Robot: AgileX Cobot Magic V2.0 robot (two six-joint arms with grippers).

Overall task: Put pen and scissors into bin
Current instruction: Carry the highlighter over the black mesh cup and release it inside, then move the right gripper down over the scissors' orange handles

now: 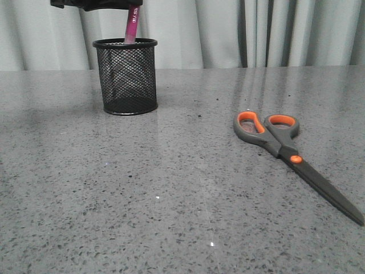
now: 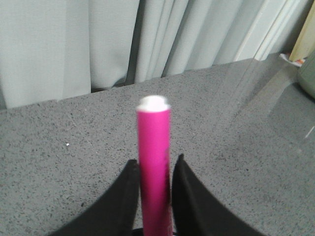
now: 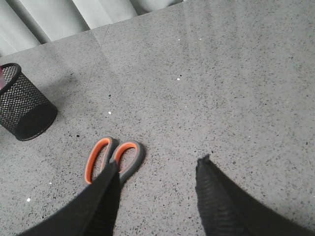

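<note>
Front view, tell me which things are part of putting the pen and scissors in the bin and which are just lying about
Part of the job:
pen, held by the left hand over the bin
bin
scissors, flat on the table
right hand, out of this view, open and still short of the scissors

Just there:
table
curtain

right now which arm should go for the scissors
Right. The right gripper is open and still short of the scissors. The left gripper is shut on the pen over the bin.
</note>
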